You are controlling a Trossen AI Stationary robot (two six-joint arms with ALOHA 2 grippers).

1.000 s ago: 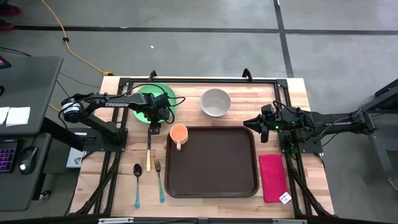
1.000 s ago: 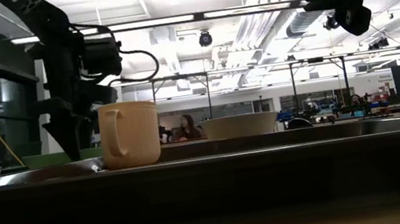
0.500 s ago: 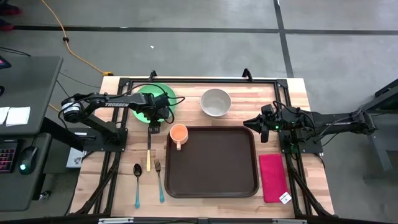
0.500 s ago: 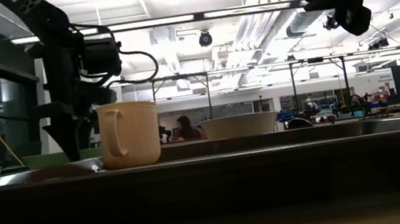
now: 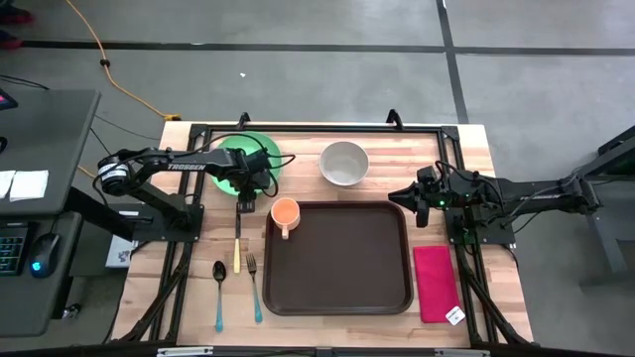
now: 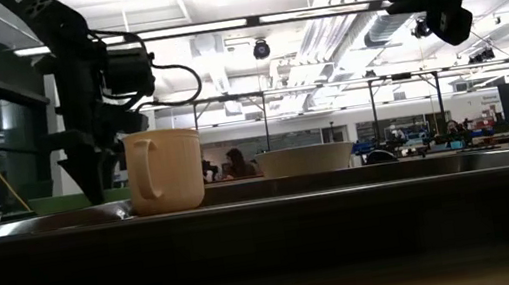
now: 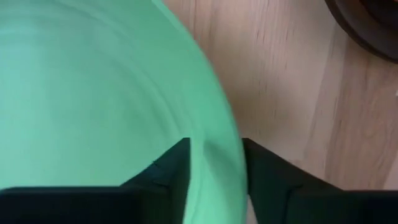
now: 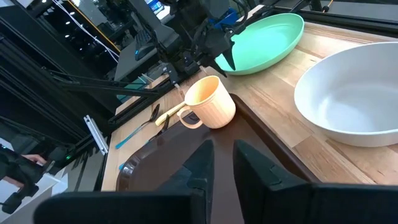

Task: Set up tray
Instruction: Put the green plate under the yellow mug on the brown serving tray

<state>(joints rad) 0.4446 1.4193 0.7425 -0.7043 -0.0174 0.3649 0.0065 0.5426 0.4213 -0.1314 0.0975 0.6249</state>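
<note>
The table [image 5: 466, 149] carries the tray [image 5: 347, 263] at its middle, below and ahead of the right fingers [image 8: 224, 163], which hang above the tray's edge, nearly together and holding nothing. The left fingers [image 7: 214, 163] straddle the plate's [image 5: 238, 159] rim, 1 on each side, closing around it but whether they grip it I cannot tell. The bowl [image 5: 344, 163] sits between the 2 grippers. A cup [image 5: 285, 213] stands in the tray's corner, just beside the left fingers.
</note>
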